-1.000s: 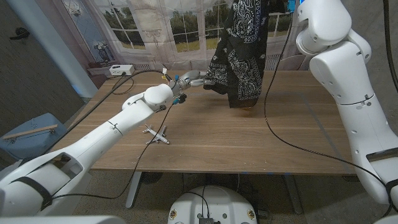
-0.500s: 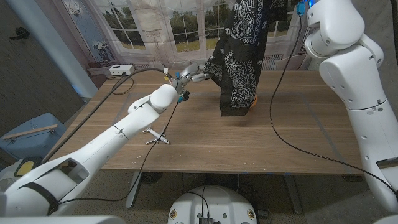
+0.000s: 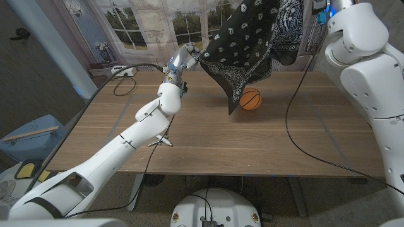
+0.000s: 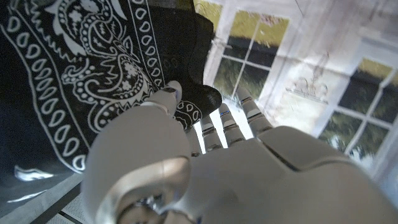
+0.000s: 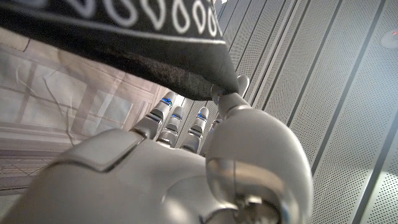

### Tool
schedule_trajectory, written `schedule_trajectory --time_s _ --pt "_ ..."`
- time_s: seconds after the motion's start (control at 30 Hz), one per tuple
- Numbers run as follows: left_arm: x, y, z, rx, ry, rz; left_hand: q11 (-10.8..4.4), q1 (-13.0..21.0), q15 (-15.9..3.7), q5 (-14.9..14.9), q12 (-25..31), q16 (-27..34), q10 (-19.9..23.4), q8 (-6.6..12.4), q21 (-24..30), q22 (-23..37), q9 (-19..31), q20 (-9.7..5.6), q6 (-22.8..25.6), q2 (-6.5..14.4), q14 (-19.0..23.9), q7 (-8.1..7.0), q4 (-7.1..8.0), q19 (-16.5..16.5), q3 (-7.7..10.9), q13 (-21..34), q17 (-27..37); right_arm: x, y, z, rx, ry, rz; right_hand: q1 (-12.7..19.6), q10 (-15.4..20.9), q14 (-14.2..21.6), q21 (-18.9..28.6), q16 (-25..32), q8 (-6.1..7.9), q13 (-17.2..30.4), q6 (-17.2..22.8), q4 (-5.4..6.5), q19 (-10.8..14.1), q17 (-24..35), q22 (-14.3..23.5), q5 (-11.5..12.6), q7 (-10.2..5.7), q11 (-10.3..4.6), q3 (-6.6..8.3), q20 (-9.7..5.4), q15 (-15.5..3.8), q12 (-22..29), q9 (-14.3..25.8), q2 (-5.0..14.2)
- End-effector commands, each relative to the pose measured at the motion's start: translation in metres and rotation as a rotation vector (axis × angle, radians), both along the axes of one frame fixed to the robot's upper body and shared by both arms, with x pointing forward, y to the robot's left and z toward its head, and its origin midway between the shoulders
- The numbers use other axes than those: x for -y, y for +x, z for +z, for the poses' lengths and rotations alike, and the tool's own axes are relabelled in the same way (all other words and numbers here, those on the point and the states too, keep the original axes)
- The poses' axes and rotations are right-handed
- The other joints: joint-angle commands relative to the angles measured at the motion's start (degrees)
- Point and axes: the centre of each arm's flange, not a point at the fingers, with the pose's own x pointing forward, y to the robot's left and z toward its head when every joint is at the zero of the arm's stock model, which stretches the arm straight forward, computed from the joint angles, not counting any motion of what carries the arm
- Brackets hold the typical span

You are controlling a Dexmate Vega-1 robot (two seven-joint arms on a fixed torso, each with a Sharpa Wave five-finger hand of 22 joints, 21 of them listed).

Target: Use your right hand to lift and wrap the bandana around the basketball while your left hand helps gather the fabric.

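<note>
Head view: black bandana [image 3: 249, 34] with white paisley print hangs in the air above the far half of the wooden table [image 3: 208, 142], spread between 2 hold points. Its lowest corner droops to a point just beside the basketball [image 3: 250, 99], at the ball's 9 o'clock, and part of the cloth hangs just above the ball; cannot tell whether cloth touches ball. The orange basketball sits on the table surface, uncovered, toward 12 o'clock of table centre. Left hand [image 3: 181, 60] is raised off the table at about 11 o'clock from table centre, fingers closed on the bandana's near-left edge. Left wrist view confirms it: left hand [image 4: 186, 155] has thumb and fingers [image 4: 166, 99] pinching a fold of the patterned cloth [image 4: 81, 81]. Right arm [image 3: 369, 82] rises along the 3 o'clock side and runs out of the picture at the top; the cloth's upper right end goes up with it. Right wrist view: right hand [image 5: 186, 155] holds the dark hem of the bandana [image 5: 155, 56], pinched at the tip of the thumb against the fingers [image 5: 163, 107], cloth stretching away from that pinch. A small white toy airplane [image 3: 160, 137] lies on the table at about 8 o'clock from table centre, under the left forearm, well apart from the ball. Black cable [image 3: 297, 135] trails across the table's right part.
</note>
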Motion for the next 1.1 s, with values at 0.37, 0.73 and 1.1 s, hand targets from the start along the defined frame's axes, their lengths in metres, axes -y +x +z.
schedule_trajectory --time_s 0.37,0.73,1.1 --pt "0.009 -0.039 0.043 0.18 0.04 0.383 -1.69 -1.0 -1.71 3.7 0.0 -0.7 1.9 7.01 1.0 -0.1 4.6 -1.67 7.3 -3.8 0.8 1.56 -2.48 0.5 0.5 0.3 -0.5 0.09 0.016 -0.056 -0.119 0.187 -0.173 1.8 0.6 0.0 -0.1 -1.0 0.74 0.0 2.4 0.16 -0.5 -0.3 0.1 1.3 4.21 1.62 -0.72 2.04 -2.06 0.1 -1.2 -0.65" --pt "0.015 -0.036 0.052 0.115 0.102 0.395 -1.74 -1.7 -1.71 4.8 -0.4 -1.1 1.9 8.02 1.2 -0.2 5.2 -1.92 8.4 -4.7 0.3 1.26 -2.93 0.6 0.55 0.2 -0.6 0.121 0.016 -0.082 -0.172 0.259 -0.208 2.0 0.7 -0.4 -0.2 -1.4 1.03 0.0 2.8 -0.09 -0.9 -0.3 0.1 1.6 5.73 3.2 -0.19 2.77 -1.14 0.1 -1.5 -0.84" --pt "0.023 -0.022 0.055 0.047 0.164 0.398 -1.95 -2.1 -1.92 6.1 -0.8 -1.4 2.0 8.67 1.3 -0.3 4.3 -2.33 10.9 -5.9 0.0 1.22 -3.64 0.4 0.85 0.0 -0.7 0.125 0.026 -0.095 -0.24 0.271 -0.249 2.4 1.1 -0.6 -0.3 -1.7 1.31 0.0 3.3 -0.5 -1.4 -0.4 0.1 1.6 7.11 3.77 0.47 3.05 -0.76 0.2 -1.6 -0.97"
